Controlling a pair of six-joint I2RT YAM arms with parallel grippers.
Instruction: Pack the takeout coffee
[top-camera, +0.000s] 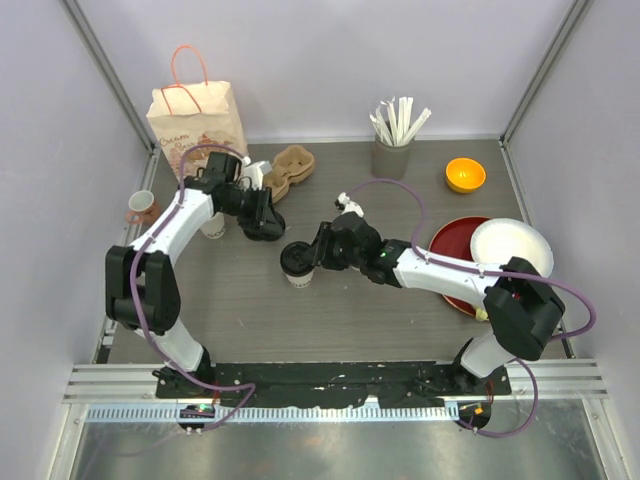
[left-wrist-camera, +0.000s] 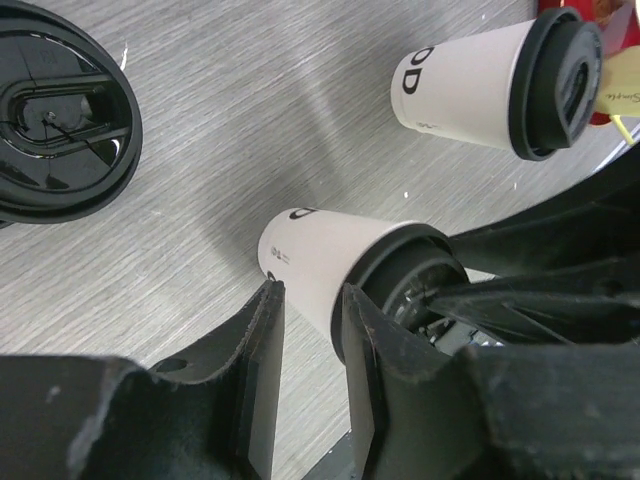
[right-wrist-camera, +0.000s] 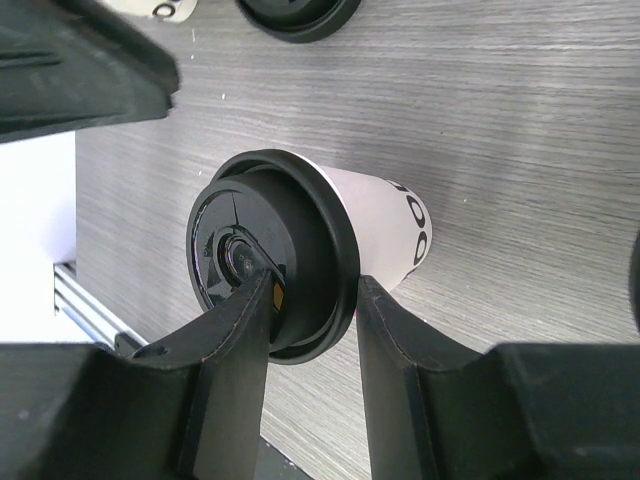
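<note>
1. Takeout coffee (right-wrist-camera: 300, 235): your right gripper (right-wrist-camera: 315, 290) has it by the black lid, with one finger across the lid top and the other against the outside of the rim. The cup stands upright on the table (top-camera: 330, 320), centre of the top view.
2. Your left gripper (left-wrist-camera: 312, 295): fingers parted to a narrow gap, nothing clamped. In its wrist view the tips sit low centre, in front of the cup's side. You can't tell from here whether they touch it.
3. From above, the left gripper is just up-left of the cup and the right one is just right of it.
4. Loose black lid (left-wrist-camera: 60, 110) lies flat on the table, upper left of the left wrist view.
5. Second lidded cup (left-wrist-camera: 480, 85) is upper right of that same view, apart from yours.
6. Farther out in the top view:
   - paper bag (top-camera: 197, 120) upper left, with the cardboard cup carrier (top-camera: 290, 170) to its right
   - pink mug (top-camera: 140, 207) at the left edge
   - pot of stirrers (top-camera: 395, 150) top centre
   - orange bowl (top-camera: 465, 175) to the right of the pot
   - red plate (top-camera: 450, 250) at right, with a white dish (top-camera: 510, 245) overlapping it
</note>
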